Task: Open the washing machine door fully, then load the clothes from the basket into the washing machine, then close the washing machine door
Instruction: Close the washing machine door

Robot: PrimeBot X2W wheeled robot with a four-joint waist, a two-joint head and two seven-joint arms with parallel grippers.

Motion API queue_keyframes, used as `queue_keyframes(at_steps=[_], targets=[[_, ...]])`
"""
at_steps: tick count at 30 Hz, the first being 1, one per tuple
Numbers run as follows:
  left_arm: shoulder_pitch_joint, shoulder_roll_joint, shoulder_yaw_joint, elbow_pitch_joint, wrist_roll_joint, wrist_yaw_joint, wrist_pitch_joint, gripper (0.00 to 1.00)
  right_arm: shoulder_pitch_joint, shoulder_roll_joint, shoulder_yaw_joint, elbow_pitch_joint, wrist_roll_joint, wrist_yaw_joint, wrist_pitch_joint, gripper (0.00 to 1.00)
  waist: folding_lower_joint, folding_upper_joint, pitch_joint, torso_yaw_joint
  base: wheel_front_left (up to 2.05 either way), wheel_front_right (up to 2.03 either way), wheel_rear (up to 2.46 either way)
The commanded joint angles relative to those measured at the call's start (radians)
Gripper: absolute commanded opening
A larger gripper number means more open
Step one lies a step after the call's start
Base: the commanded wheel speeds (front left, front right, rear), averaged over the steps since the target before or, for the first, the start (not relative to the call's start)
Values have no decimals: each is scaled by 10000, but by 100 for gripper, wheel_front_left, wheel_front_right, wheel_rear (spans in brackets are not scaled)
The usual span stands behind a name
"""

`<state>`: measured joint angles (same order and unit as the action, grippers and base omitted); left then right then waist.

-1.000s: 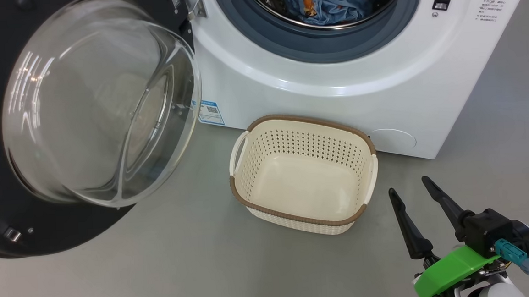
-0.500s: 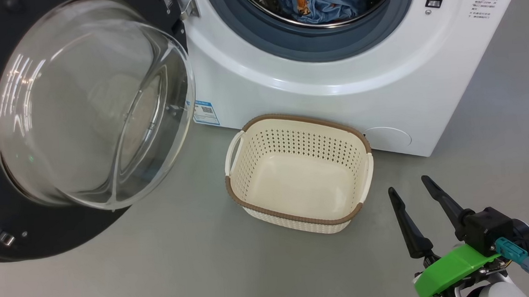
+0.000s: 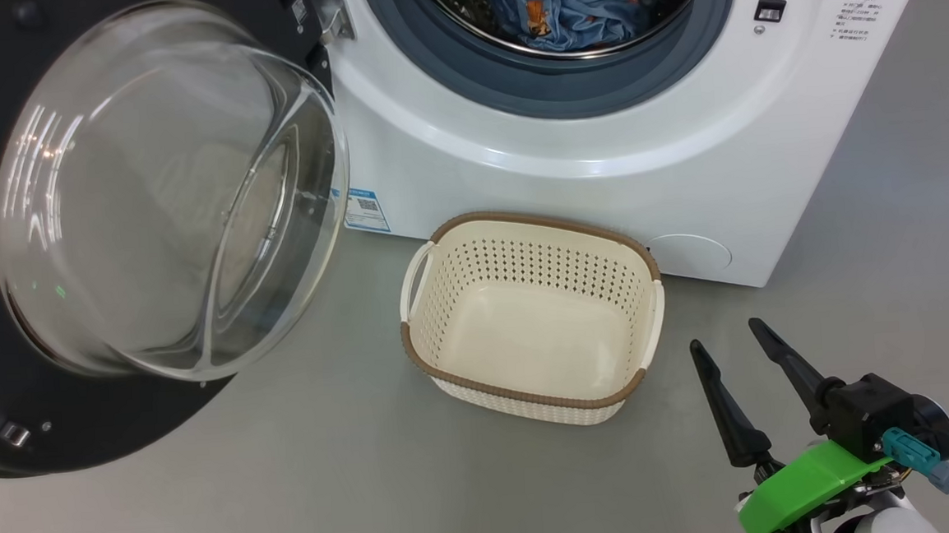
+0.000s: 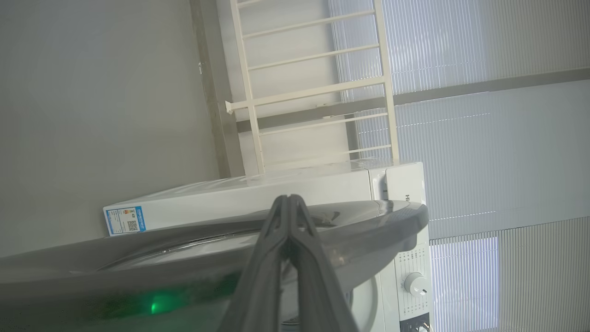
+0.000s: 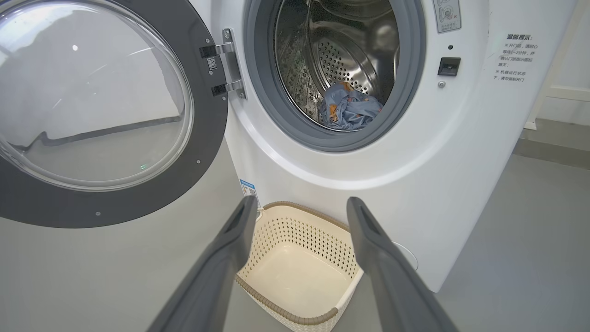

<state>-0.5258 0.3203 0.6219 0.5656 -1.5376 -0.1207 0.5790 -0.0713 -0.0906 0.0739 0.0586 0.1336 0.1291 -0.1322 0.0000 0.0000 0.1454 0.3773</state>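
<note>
The basket [image 3: 540,262] stands empty on the floor just ahead and to the left of the right gripper [image 3: 724,335], clear of its fingertips. In the right wrist view it shows low between the two fingers. Beyond it, well past the tips, the clothes [image 3: 582,13] lie in the drum of the washing machine [image 3: 568,186]. The washing machine door [image 3: 81,439] hangs open far to the left. The right gripper's jaws are spread wide, holding and touching nothing. The left gripper [image 4: 288,199] has its fingers pressed together with nothing between them, its tips over the door's glossy outer face; whether they touch it I cannot tell. Compared with a second ago, the whole head view has slid slightly, so the camera has moved; the right jaws keep the same spread.
</note>
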Motion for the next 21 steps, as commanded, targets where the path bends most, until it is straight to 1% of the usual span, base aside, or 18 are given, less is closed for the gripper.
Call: queue_keyframes(at_steps=[1, 5, 11, 16, 21], targets=[[122, 503, 119, -318, -94, -99, 182, 0, -294, -25, 264, -224, 129, 16, 31, 100, 0, 0, -6, 0, 0, 0, 0], [253, 499, -58, -412, -171, -70, 671, 0, -268, -6, 248, -223, 158, 16, 26, 100, 0, 0, 1, 6, 0, 0, 0], [492, 398, -354, -716, -278, 117, 1380, 0, -262, 21, 212, -173, 193, 16, -5, 100, 0, 0, 24, 72, 0, 0, 0], [793, 273, -613, -1038, -241, 303, 1805, 0, -264, 66, 207, -173, 193, 16, 5, 100, 0, 0, 38, 121, 0, 0, 0], [1026, 147, -630, -1423, -451, 415, 2184, 0, -284, 70, 206, -137, 231, 16, -9, 100, 0, 0, 32, 144, 0, 0, 0]])
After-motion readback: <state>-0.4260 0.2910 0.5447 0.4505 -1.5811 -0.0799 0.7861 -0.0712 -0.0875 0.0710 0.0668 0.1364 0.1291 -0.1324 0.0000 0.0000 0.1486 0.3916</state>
